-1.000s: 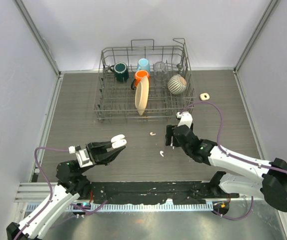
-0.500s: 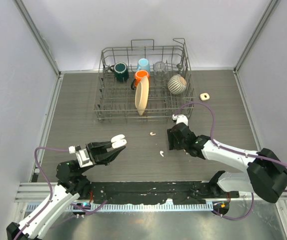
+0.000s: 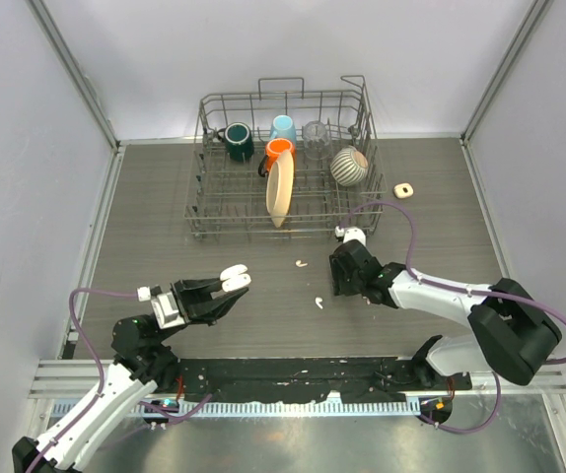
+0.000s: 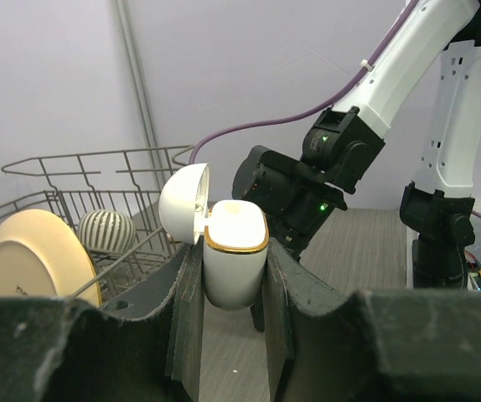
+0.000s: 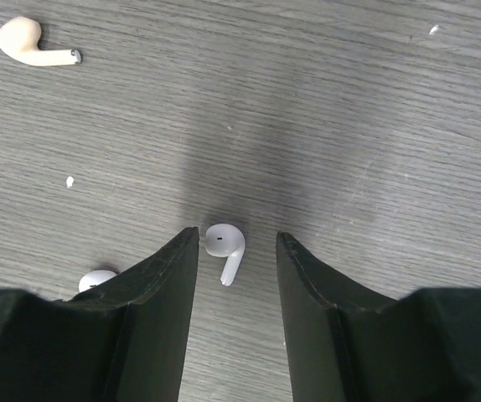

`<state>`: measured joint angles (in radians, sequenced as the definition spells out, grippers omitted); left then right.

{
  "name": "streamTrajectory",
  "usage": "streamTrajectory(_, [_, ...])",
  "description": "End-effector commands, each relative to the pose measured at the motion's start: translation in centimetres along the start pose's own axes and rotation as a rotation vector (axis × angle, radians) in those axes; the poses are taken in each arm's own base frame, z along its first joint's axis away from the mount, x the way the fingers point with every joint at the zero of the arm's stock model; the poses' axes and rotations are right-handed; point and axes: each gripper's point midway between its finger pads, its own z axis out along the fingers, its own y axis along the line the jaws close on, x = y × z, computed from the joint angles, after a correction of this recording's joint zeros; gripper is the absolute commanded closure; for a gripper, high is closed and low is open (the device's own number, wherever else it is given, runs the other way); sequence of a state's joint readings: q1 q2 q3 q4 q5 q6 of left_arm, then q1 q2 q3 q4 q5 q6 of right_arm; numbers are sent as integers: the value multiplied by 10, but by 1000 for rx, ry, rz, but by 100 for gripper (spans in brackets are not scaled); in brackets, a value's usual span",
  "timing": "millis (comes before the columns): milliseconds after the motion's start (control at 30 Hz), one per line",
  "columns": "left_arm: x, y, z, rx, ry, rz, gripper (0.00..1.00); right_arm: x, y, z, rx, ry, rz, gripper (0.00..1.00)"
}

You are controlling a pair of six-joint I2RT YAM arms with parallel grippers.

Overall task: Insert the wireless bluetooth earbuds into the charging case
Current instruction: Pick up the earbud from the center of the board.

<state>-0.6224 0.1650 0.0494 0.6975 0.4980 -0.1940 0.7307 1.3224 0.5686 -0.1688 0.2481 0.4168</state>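
My left gripper (image 3: 226, 287) is shut on the white charging case (image 3: 232, 277) and holds it above the table, lid open; in the left wrist view the case (image 4: 234, 260) sits upright between the jaws (image 4: 234, 251), with a gold rim. My right gripper (image 3: 339, 274) is open and low on the table. In the right wrist view (image 5: 236, 241) a white earbud (image 5: 224, 245) lies between the fingers, close to the left one. A second earbud (image 5: 33, 42) lies far left, and a third (image 5: 98, 279) peeks from behind the left finger. Two earbuds (image 3: 302, 263) (image 3: 318, 303) show in the top view.
A wire dish rack (image 3: 201, 158) at the back holds mugs, a glass, a striped bowl and a tan plate. A small beige case (image 3: 403, 189) lies at the right of the rack. Purple cables loop from both arms.
My right gripper has lowered towards the table, its arm bending further round. My left gripper has stayed put with the case.
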Motion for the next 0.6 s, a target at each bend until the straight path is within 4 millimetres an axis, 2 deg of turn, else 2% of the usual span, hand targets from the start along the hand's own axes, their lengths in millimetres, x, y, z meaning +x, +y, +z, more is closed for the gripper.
streamTrajectory(0, [4,2,-1,-5,-2,21,100,-25,11,2,-30,-56,4,53])
streamTrajectory(367, [6,3,-1,-10,3,16,100,-22,13,2,-37,-39,21,55])
streamTrajectory(567, [7,3,-2,-11,4,16,100,-21,12,4,-18,-15,34,60])
